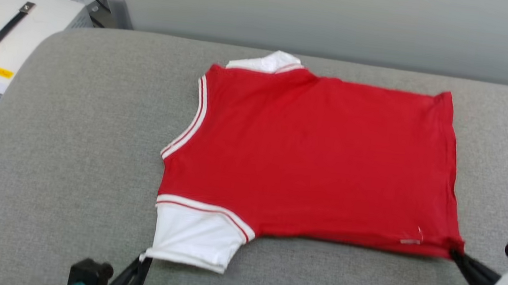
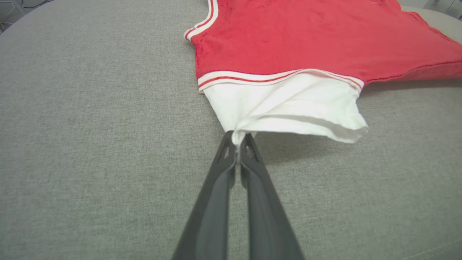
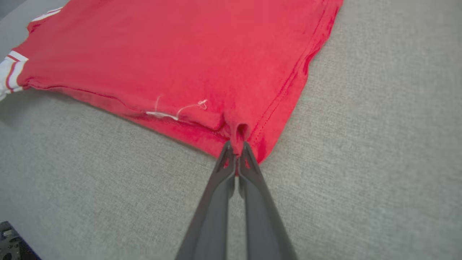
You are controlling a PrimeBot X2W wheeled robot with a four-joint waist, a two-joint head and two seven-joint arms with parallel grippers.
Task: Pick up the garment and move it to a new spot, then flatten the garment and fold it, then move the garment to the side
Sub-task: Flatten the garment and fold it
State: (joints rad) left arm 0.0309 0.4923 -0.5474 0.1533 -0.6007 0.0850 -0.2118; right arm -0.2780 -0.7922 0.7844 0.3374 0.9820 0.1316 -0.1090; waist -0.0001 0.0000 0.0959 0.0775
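The garment is a red T-shirt with white sleeves and red-and-white trim, spread on the grey cushion with its collar to the left and its plain red side up; no lettering shows. My left gripper is shut on the edge of the near white sleeve, lifting it slightly. At the near right hem corner, my right gripper is shut on the red cloth. The far sleeve peeks out behind the shoulder.
The grey cushion has bare room on the left and along the front. A white box with a black handle stands off its far left corner, with cables behind it. A pale wall runs along the back.
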